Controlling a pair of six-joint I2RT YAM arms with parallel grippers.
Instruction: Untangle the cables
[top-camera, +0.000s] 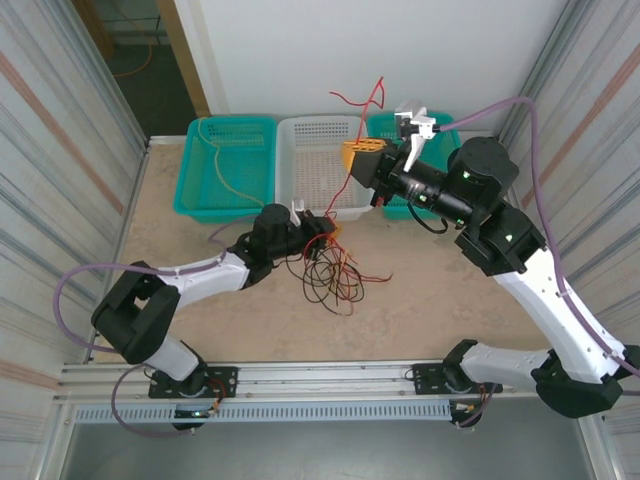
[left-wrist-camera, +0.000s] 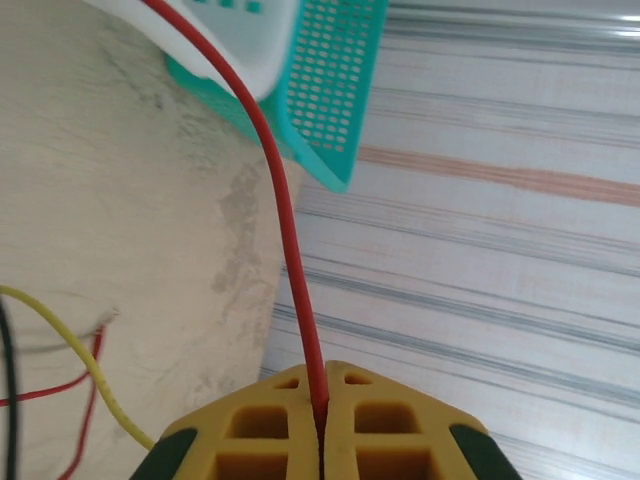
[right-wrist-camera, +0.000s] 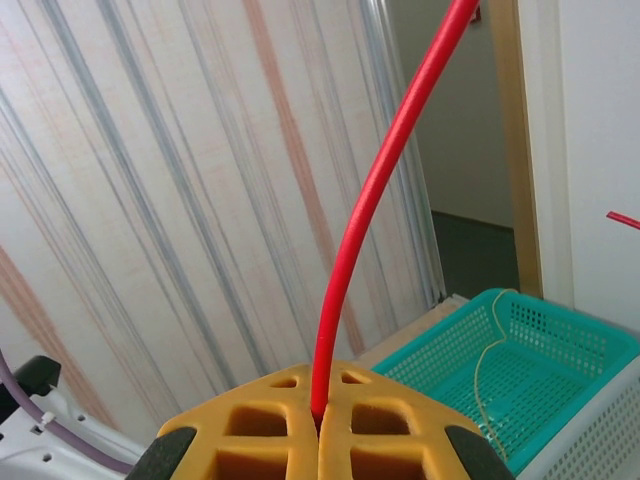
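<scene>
A red cable runs from my left gripper up to my right gripper, and its free end curls above the baskets. My left gripper is shut on the red cable low over the table. My right gripper is shut on the same red cable, raised over the white basket. A loose tangle of red, black and tan cables lies on the table just right of the left gripper. A yellow cable and a black cable pass under the left fingers.
Three baskets stand in a row at the back: a teal basket with a yellow cable in it, a white basket, and another teal basket behind the right arm. Striped walls close in both sides.
</scene>
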